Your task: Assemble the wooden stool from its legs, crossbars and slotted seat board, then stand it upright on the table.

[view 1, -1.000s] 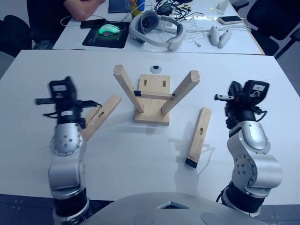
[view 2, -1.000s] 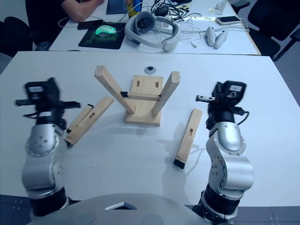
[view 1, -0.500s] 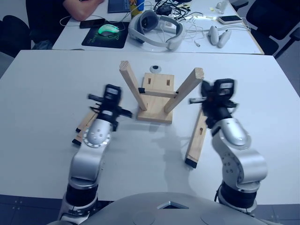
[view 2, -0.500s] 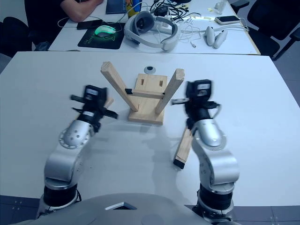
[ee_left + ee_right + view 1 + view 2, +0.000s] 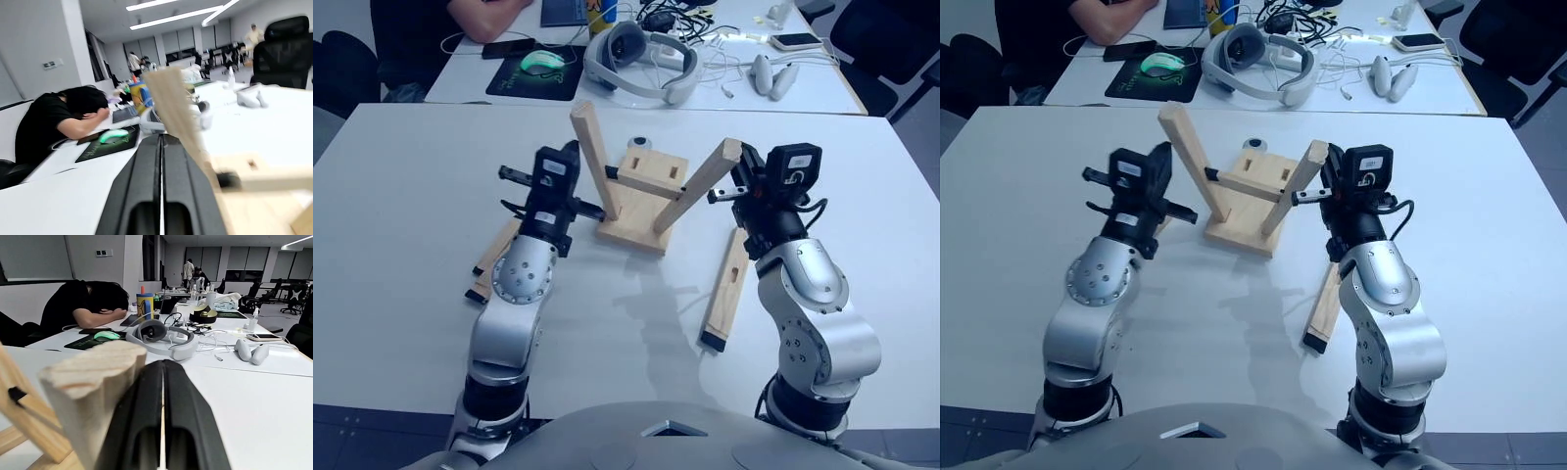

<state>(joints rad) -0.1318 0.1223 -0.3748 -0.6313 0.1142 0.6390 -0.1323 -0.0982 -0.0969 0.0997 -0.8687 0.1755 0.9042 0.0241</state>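
The slotted seat board [image 5: 631, 217] lies flat mid-table, turned slightly askew. Two legs rise from it in a V, the left leg [image 5: 591, 157] and the right leg [image 5: 701, 184], joined by a thin crossbar [image 5: 644, 184]. My left gripper [image 5: 570, 159] is shut, its tip just outside the left leg [image 5: 172, 105]. Shut as well, my right gripper [image 5: 742, 168] sits against the top outer side of the right leg [image 5: 90, 382]. One loose leg [image 5: 493, 257] lies partly under my left arm. Another loose leg [image 5: 725, 287] lies beside my right arm.
A small round disc [image 5: 640, 142] sits on the table just behind the seat board. The desk behind holds a white headset [image 5: 636, 57], a glowing mouse [image 5: 540, 62], two controllers [image 5: 771, 74] and a phone [image 5: 795, 41]. Open tabletop lies to the far left and far right.
Both arms swung inward from the table's sides to the outer faces of the two upright legs. The seat board with its legs has turned a little and slid slightly away.
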